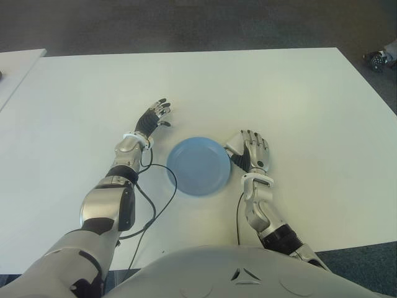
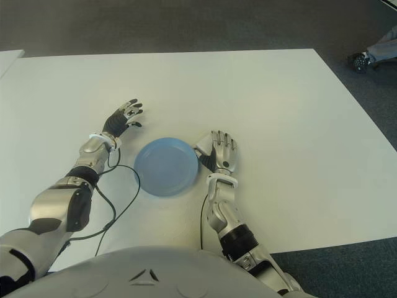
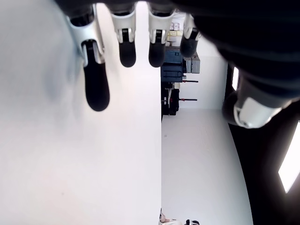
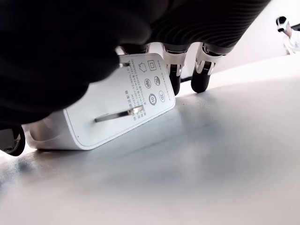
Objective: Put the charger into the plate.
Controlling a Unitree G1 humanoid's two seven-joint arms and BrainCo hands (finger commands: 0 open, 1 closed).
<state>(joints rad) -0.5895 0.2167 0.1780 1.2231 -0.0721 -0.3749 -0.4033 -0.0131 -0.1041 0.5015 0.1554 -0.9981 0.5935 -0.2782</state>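
The white charger (image 4: pixel 117 103) is a block with metal prongs, tilted under my right hand (image 1: pixel 251 152), which is open with it between thumb and fingers. One lower corner of it is at or just above the white table (image 1: pixel 298 99). In the eye views the charger (image 1: pixel 234 148) shows at the thumb side of that hand, right against the right rim of the blue plate (image 1: pixel 198 166). The plate holds nothing. My left hand (image 1: pixel 156 117) shows just beyond the plate's upper left, fingers spread and holding nothing.
A black cable (image 1: pixel 155 198) loops on the table beside my left forearm, touching the plate's left rim. A second white table (image 1: pixel 15 65) stands at the far left. A person's shoe (image 1: pixel 379 59) shows past the table's far right corner.
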